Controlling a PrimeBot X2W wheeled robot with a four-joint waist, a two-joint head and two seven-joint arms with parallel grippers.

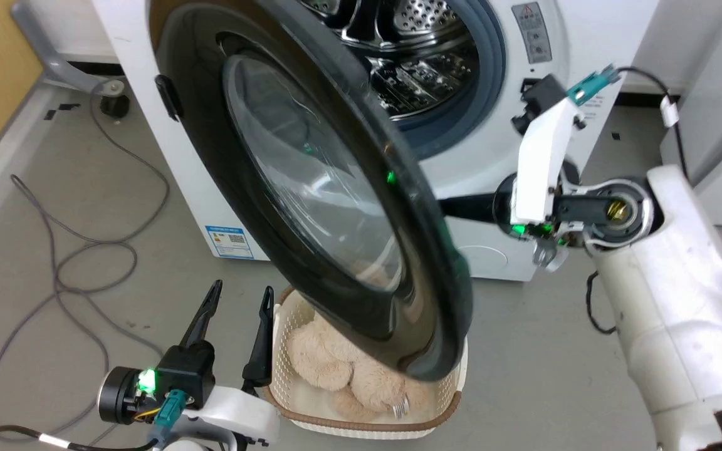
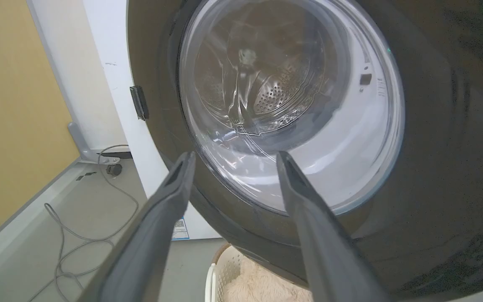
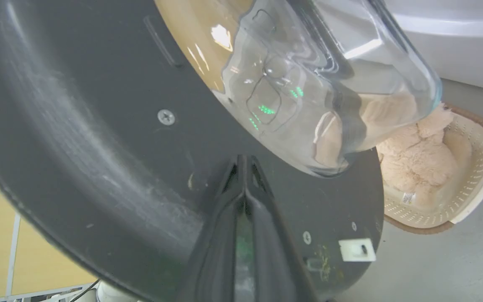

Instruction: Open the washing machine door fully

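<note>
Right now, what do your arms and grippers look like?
Left gripper: two long dark tapered fingers, black body, green light, teal connector, black cable, white bracket. Right gripper: same dark fingers, white bracket, teal connector, black cable, white forearm.

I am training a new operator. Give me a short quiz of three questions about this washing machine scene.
1. True or false: the left gripper is shut.
2. What lies in the basket below the door? A) towels B) a plush toy C) bottles
3. Fill in: the shut right gripper has its tips at the door's ____ side (inner or outer).
Key: 1 false; 2 B; 3 inner.
</note>
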